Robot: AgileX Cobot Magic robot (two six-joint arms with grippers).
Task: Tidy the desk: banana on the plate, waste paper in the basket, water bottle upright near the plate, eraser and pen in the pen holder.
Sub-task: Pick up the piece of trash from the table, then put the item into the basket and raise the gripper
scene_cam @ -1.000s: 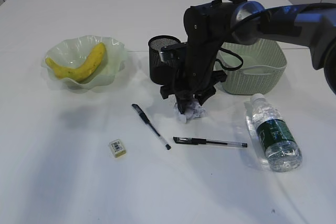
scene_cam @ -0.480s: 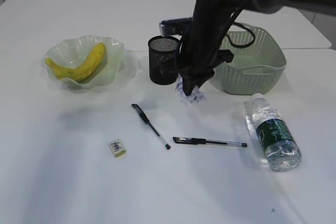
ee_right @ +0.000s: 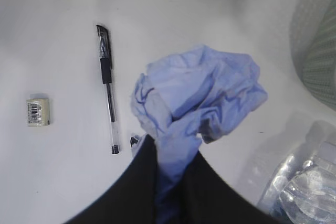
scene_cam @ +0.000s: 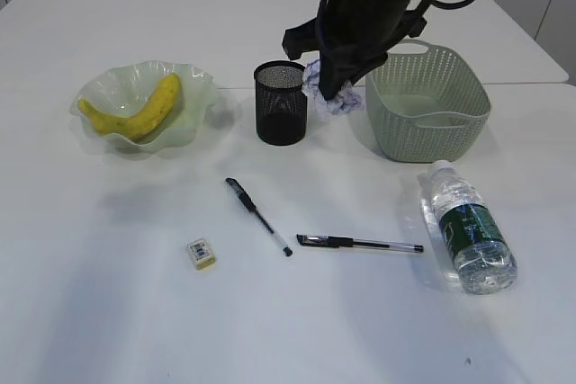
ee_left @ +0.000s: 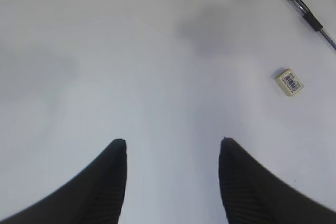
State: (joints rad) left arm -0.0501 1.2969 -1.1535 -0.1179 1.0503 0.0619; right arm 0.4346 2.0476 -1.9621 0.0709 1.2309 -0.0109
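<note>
White desk (scene_cam: 108, 312) | right gripper (ee_right: 173, 156) clamps waste paper (ee_right: 199, 95) | left gripper (ee_left: 172, 148) agape, empty

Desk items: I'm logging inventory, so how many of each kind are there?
Banana: 1
Plate: 1
Pen holder: 1
Basket: 1
Waste paper: 1
Pens: 2
Eraser: 1
Water bottle: 1
Total: 9

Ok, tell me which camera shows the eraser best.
The left wrist view: the eraser lies unobstructed with its barcode sleeve readable. The right wrist view shows it similarly, near the left edge; the exterior view shows it smaller.
</note>
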